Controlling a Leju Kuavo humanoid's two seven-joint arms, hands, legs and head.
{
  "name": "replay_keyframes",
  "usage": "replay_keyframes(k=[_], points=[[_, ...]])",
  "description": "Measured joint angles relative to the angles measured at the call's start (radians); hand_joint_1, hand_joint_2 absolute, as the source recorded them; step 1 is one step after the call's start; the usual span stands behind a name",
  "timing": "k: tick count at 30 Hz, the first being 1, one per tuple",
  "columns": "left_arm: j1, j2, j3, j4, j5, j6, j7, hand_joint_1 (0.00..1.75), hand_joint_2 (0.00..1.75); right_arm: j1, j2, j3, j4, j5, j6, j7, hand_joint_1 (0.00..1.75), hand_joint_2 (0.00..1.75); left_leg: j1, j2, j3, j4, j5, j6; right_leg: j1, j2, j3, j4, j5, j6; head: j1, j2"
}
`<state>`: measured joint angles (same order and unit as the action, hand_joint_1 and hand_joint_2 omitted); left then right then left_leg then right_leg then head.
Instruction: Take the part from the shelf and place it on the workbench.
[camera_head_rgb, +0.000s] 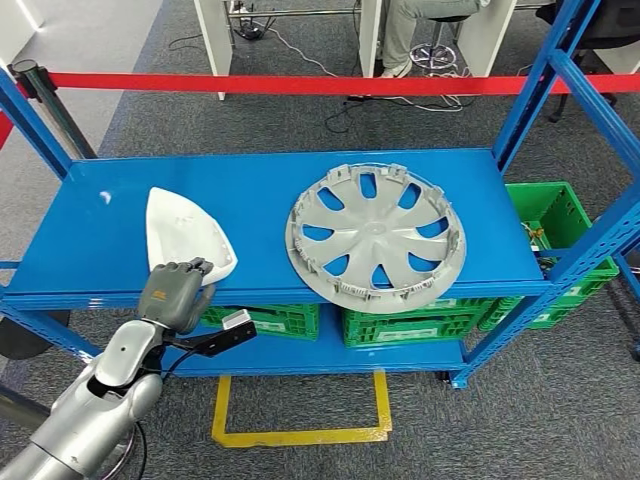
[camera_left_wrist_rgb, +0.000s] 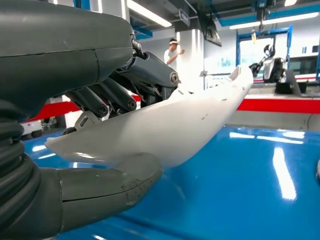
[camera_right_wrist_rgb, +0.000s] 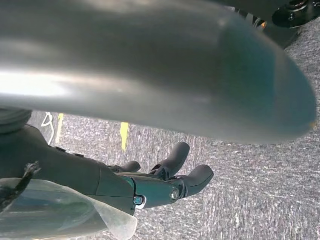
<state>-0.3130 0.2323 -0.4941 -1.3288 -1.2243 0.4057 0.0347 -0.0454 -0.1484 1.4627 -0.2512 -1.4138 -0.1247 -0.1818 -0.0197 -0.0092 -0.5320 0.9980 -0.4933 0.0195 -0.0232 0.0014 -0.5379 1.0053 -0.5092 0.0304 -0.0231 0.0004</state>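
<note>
A white triangular shell part (camera_head_rgb: 181, 232) lies near the front left of the blue shelf top (camera_head_rgb: 249, 180). My left hand (camera_head_rgb: 175, 292) grips its near corner at the shelf's front edge. In the left wrist view the white part (camera_left_wrist_rgb: 177, 125) is pinched between the thumb (camera_left_wrist_rgb: 109, 192) below and the dark fingers (camera_left_wrist_rgb: 124, 95) above, with its far end raised off the blue surface. My right hand (camera_right_wrist_rgb: 166, 180) hangs over grey carpet with its fingers stretched out, holding nothing.
A large grey wheel cover (camera_head_rgb: 375, 235) lies on the shelf to the right of the white part. Green crates (camera_head_rgb: 392, 322) fill the lower shelf and another green crate (camera_head_rgb: 555, 215) stands at the right. Red barrier tape (camera_head_rgb: 302, 84) runs behind. Blue uprights (camera_head_rgb: 540, 85) frame the shelf.
</note>
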Motion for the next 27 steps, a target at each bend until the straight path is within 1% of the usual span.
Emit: replay_keyframes(k=[9,15,20,27], points=[[-0.012,0.002,-0.018,-0.072,-0.068,0.027,0.0,1.75,1.75,-0.005,0.027,-0.005,0.058,0.0,0.029,-0.009,0.0,0.0,0.0,0.0,0.0,0.0,0.0,0.0,0.0,0.0,0.0,0.0,0.0,0.0,0.0,0.0],[-0.014,0.003,-0.02,-0.081,-0.072,0.03,0.0,1.75,1.75,-0.006,0.03,-0.005,0.063,0.0,0.03,-0.01,0.0,0.0,0.0,0.0,0.0,0.0,0.0,0.0,0.0,0.0,0.0,0.0,0.0,0.0,0.0,0.0],[-0.015,0.014,-0.032,-0.132,-0.095,0.052,0.0,1.75,1.75,-0.006,0.045,-0.006,0.089,0.001,0.033,-0.01,0.0,0.0,0.0,0.0,0.0,0.0,0.0,0.0,0.0,0.0,0.0,0.0,0.0,0.0,0.0,0.0],[-0.015,0.023,-0.038,-0.16,-0.112,0.084,-0.004,1.75,1.75,-0.006,0.051,-0.006,0.098,0.007,0.04,-0.011,0.0,0.0,0.0,0.0,0.0,0.0,0.0,0.0,0.0,0.0,0.0,0.0,0.0,0.0,0.0,0.0]])
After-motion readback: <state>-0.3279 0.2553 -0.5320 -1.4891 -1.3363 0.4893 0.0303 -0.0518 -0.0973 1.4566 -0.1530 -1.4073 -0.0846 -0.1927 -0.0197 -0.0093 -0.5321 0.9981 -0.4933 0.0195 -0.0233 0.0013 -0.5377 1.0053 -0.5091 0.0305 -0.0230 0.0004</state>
